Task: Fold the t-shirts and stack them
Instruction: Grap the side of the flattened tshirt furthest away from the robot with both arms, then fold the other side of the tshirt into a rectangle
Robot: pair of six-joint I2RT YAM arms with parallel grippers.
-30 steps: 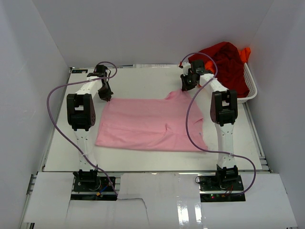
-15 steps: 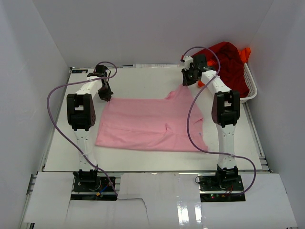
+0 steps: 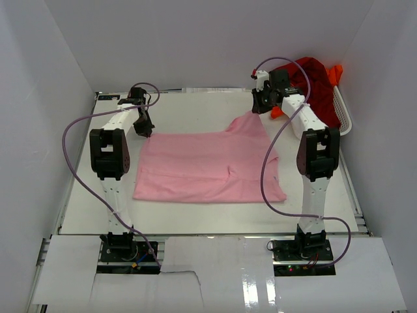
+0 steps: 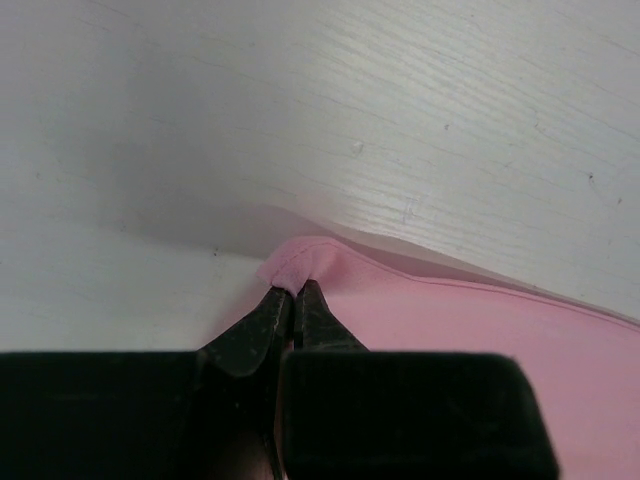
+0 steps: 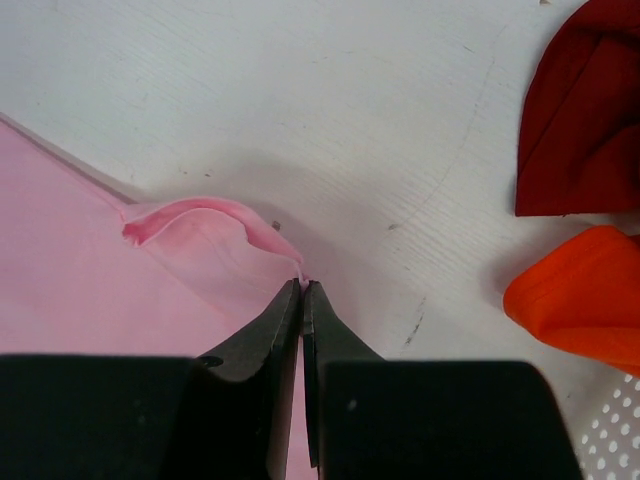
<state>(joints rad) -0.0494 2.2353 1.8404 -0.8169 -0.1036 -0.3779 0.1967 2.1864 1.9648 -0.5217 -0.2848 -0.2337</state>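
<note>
A light pink t-shirt (image 3: 205, 168) lies spread across the middle of the table. My left gripper (image 3: 148, 134) is shut on its far left corner (image 4: 296, 264), held just above the table. My right gripper (image 3: 258, 109) is shut on the shirt's far right corner (image 5: 215, 232), lifted, so the cloth rises to a peak there. A dark red t-shirt (image 3: 314, 88) and a bright orange t-shirt (image 3: 335, 73) lie heaped in the white basket (image 3: 343, 117); both also show at the right of the right wrist view, dark red (image 5: 585, 110) above orange (image 5: 580, 298).
The white mesh basket stands at the back right corner, close to my right gripper. White walls enclose the table at back and sides. Purple cables loop from both arms.
My right gripper has moved up with the pink corner, stretching the shirt. The left gripper has stayed in place.
</note>
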